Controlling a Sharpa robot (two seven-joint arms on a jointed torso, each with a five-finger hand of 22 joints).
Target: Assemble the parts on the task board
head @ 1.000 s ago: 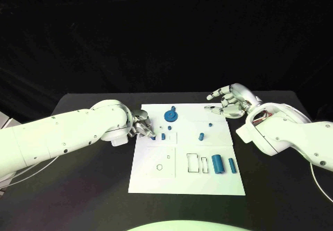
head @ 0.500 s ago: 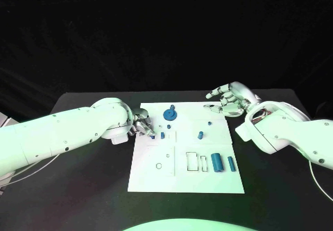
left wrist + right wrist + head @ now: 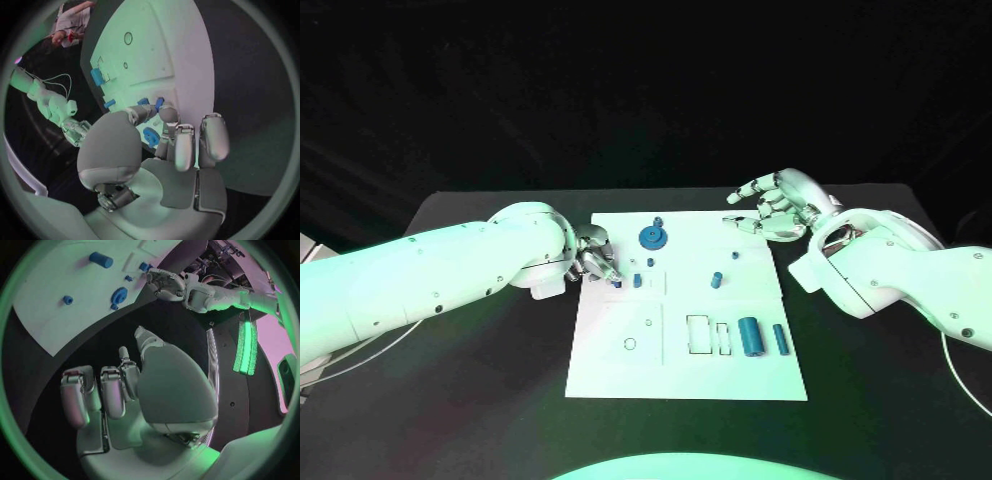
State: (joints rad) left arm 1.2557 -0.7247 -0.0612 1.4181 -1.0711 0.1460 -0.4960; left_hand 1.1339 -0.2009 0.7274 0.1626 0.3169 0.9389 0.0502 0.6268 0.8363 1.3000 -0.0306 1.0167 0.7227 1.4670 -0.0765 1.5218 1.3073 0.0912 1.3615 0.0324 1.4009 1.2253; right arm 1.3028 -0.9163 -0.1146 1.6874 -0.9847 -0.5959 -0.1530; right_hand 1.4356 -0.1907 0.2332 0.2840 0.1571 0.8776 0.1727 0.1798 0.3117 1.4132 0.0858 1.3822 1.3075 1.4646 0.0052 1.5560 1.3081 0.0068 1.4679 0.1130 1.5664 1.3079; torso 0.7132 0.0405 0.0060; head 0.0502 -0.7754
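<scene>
- Board [image 3: 687, 375]: white plate, mid-table, long side running away from robot. Blue parts on it: gear [image 3: 653, 238] at far end, small pegs [image 3: 638, 281] in the mid band near L edge, one peg [image 3: 715, 281] toward R, two cylinders [image 3: 751, 337] lying in near-R quarter beside outlined slots.
- L hand [image 3: 594, 262]: at board's L edge, level w/ the small pegs. Fingers drawn together at the tips; wrist view puts fingertips [image 3: 164, 114] right against two small blue pegs [image 3: 152, 102]. Pinching one or just touching? Cannot tell — contact is hidden by the fingers.
- R hand [image 3: 772, 208]: off board's far-R corner, raised, fingers loosely curled but apart, holding nothing.
- Step in hand (judgement): L hand working a small peg at the L-mid band, seating or picking.
- To do it well: keep peg upright, come straight down on the hole, no side push — neighbour peg stands just beside and would tip. Fingertip pinch only, palm kept off the board.
- Edges/room: L hand sits on the board's rim; sliding it inward could shift the plate. Open table [image 3: 488, 400] to L and near side = clear retreat path. Gear is near, further up the board; lift before travelling that way.
- R hand well apart from L; no crossing risk for now. Cylinders unobstructed from R side.
</scene>
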